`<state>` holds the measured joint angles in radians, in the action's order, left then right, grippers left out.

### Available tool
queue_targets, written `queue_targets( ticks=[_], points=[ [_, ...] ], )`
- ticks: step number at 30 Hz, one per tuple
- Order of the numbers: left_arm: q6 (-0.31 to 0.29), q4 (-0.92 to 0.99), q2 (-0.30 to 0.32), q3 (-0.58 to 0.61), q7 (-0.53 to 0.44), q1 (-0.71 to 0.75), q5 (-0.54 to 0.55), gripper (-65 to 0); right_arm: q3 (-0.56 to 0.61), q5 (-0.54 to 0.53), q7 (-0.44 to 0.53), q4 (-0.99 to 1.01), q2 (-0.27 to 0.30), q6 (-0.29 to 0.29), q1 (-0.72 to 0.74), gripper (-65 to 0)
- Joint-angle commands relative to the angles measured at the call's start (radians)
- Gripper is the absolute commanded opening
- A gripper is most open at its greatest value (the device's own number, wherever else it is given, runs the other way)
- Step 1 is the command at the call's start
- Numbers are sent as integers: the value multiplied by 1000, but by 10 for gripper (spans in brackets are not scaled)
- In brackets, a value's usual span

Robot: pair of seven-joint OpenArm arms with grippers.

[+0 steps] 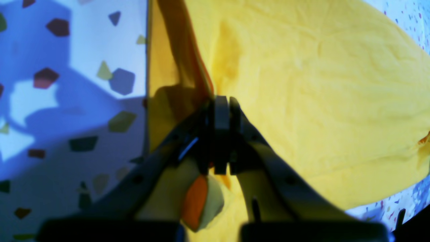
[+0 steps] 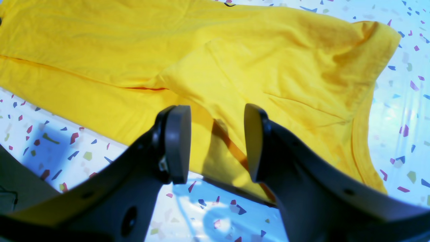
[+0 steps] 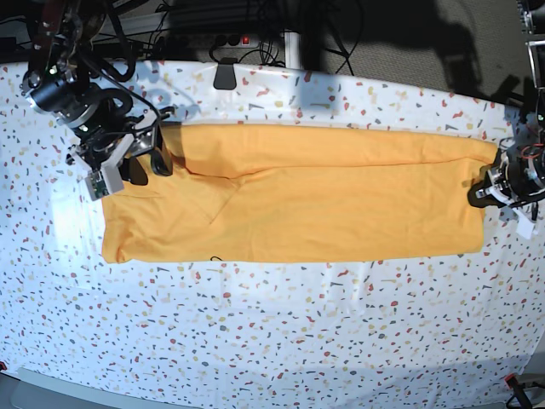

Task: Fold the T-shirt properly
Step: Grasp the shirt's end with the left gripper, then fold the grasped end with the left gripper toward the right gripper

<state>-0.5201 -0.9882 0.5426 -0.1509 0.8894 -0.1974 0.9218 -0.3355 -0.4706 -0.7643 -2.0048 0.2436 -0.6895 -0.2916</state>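
Blurring fills the bottom of the left wrist view, where the dark body of the left pincer (image 1: 221,111) is cut off by the frame; its two fingers stand pressed together, clenched on a lifted fold of the T-shirt (image 1: 319,101), and the fingertips themselves stay in sight. An orange patch shows between the finger arms lower down, too smeared to make out. In the right wrist view the right pincer (image 2: 216,143) hangs released, its two round pads apart with the shirt's edge showing in the gap, not touching it as far as can be told; the arms run off the bottom of the picture. Farther off, the base view shows one T-shirt (image 3: 298,204) lying as a long band across the speckled tabletop (image 3: 281,341), with one pincer at each end, two in all. A tiny dark mark at the shirt's near edge is too small to read. Cables behind the tabletop sit in shadow.
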Motion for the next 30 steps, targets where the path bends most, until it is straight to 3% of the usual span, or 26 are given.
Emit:
queue_targets(
  ticks=[1,13,17,19,23,27,30],
  points=[
    [-5,-26,20,-8,-21,-25,22,-650,-5,-13,21,-21,8,-9,6,-389],
    [-5,-379,19,-8,126,-21,21,-650,-5,-13,22,-21,8,-9,9,-389],
    [-4,-526,-15,-8,160,-3,21,-650,-5,-13,22,-21,8,-9,9,-389],
    [-2,-593,-58,-7,163,13,0,-650,-5,-13,22,-21,8,-9,9,-390],
    [65,-685,-187,-6,161,37,-82,-650,-5,-13,22,-21,2,-9,10,-389],
    [64,-693,-322,-5,157,40,-148,-650,-5,-12,22,-21,-3,-9,12,-390],
    [64,-692,-419,-5,125,46,-277,-650,-5,-13,22,-21,-2,-9,12,-390]
  ],
)
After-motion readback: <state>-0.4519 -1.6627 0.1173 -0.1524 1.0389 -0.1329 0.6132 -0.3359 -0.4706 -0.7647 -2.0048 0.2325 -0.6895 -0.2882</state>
